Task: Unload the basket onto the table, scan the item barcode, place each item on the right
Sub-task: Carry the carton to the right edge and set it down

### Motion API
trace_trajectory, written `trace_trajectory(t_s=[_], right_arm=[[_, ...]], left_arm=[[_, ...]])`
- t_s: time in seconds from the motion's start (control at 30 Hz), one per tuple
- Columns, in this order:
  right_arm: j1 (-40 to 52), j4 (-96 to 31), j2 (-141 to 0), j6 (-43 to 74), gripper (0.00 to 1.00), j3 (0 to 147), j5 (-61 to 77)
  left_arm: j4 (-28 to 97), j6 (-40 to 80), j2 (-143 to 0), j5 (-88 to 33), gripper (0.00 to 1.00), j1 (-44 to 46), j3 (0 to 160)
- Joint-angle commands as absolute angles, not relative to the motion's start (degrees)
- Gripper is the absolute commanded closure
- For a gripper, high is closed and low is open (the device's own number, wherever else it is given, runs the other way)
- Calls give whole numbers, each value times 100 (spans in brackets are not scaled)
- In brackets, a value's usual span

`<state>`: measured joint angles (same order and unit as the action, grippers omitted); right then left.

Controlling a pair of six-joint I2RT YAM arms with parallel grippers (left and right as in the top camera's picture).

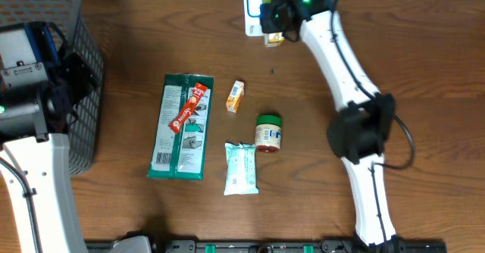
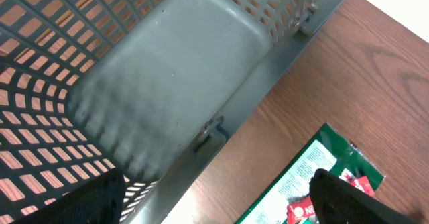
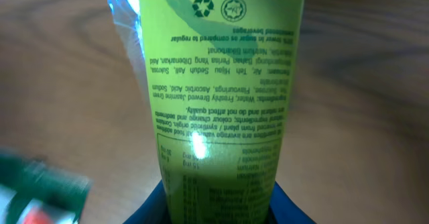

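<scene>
A brown wooden table (image 1: 424, 71) fills the room's working space, its grain running side to side. A grey slatted basket (image 1: 79, 71) stands at the left edge, up by the far left corner. The left gripper (image 2: 224, 200) hangs over the basket with its jaws spread wide and nothing between them. Next in size is a long green packet (image 1: 176, 135) lying flat near the middle of the table, with a red bar (image 1: 189, 106) slanted across its upper half. Just right of the packet's lower end lies a pale wipes pack (image 1: 241, 168). Above that is a small jar (image 1: 267, 132) with a green lid. A small orange box (image 1: 236, 96) sits a little farther toward the far edge. The right arm reaches all the way to the far edge, where the right gripper (image 1: 274, 22) is clamped narrowly on a green carton (image 3: 218, 103). Its printed ingredients panel faces the wrist camera, and no barcode shows there. The carton is held just beside a white and blue object (image 1: 254, 10) at that far edge; what that object is I cannot tell.
</scene>
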<state>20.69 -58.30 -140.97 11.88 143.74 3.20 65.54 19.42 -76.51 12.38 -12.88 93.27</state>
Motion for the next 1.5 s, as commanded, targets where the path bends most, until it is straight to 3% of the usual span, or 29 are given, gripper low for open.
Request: trace_trajectory(t_s=[0.0, 0.3, 0.5, 0.87, 1.2, 1.23, 1.4, 1.43, 1.47], right_arm=[[1986, -6606, -12374, 613, 99, 14545, 336], [1313, -8510, -11533, 141, 99, 14543, -1422], [405, -9277, -11784, 167, 99, 14070, -1592], [-1452, -7891, -11824, 1004, 99, 11148, -3140], [-2628, -5948, -11824, 1070, 97, 9146, -2794], [-2670, -5822, -11824, 1068, 91, 9037, -2663], [-2738, -5400, -11824, 998, 12, 8744, -1839], [-2738, -5339, -11824, 871, 3, 8744, -1605], [-2738, -5290, -11824, 725, 1, 8744, -1356]], left_arm=[[6556, 1892, -7673, 1310, 12, -1310, 9365], [6556, 1892, -7673, 1310, 12, -1310, 9365], [6556, 1892, -7673, 1310, 12, -1310, 9365], [6556, 1892, -7673, 1310, 12, -1310, 9365], [6556, 1892, -7673, 1310, 12, -1310, 9365], [6556, 1892, -7673, 1310, 12, -1310, 9365], [6554, 1892, -7673, 1310, 12, -1310, 9365], [6556, 1892, -7673, 1310, 12, -1310, 9365], [6554, 1892, -7673, 1310, 12, -1310, 9365]])
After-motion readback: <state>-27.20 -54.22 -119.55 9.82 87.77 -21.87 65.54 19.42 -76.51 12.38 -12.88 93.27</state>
